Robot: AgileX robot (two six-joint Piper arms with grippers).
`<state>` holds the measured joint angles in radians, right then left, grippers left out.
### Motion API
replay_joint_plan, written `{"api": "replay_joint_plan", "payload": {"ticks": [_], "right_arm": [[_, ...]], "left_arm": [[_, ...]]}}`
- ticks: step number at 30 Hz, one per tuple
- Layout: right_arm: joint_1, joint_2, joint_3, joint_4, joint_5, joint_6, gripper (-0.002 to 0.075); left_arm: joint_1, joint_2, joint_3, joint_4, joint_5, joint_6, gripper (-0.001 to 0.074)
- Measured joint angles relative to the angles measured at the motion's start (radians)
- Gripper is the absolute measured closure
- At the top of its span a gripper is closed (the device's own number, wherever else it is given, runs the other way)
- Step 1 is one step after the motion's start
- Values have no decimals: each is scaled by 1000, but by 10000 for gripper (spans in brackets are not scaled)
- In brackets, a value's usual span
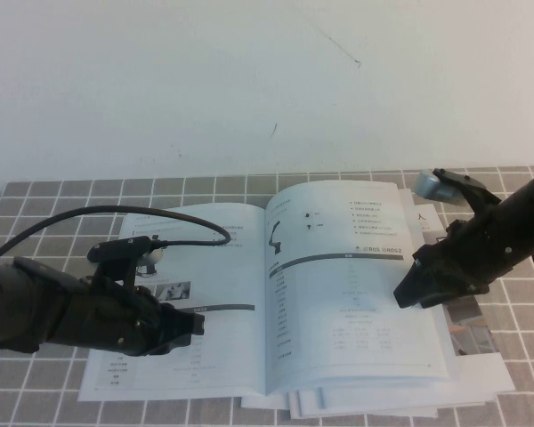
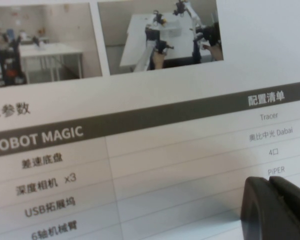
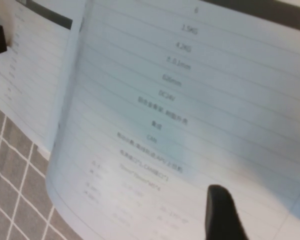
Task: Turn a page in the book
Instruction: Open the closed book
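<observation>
Page point(image 1: 360, 294) with the grey band bows up as the right-hand leaf of the open book point(image 1: 222, 302), on the grey-tiled desk point(image 1: 53, 200) — its outer edge is under my right claw point(image 1: 416, 294). My right claw is low over that edge with one dark finger point(image 3: 222, 215) near the paper, and it is part open. My left claw point(image 1: 189, 325) rests over the left-hand leaf, fingers pressed together and holding nothing — just beside the dark banner.
</observation>
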<state>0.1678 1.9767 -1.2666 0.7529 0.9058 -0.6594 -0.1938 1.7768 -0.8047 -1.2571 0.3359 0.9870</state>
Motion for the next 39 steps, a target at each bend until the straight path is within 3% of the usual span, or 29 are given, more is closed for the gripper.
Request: {"api": "replay_joint_plan", "payload": {"ticks": [11, 28, 39], "right_arm": [[-78, 4, 0, 34, 50, -51, 373], [-78, -75, -2, 130, 63, -112, 373], [-78, 22, -2, 155, 65, -119, 373]], "left_arm": [[0, 0, 0, -2, 0, 0, 738], [0, 0, 0, -3, 0, 0, 738], [0, 0, 0, -5, 0, 2, 738]]}}
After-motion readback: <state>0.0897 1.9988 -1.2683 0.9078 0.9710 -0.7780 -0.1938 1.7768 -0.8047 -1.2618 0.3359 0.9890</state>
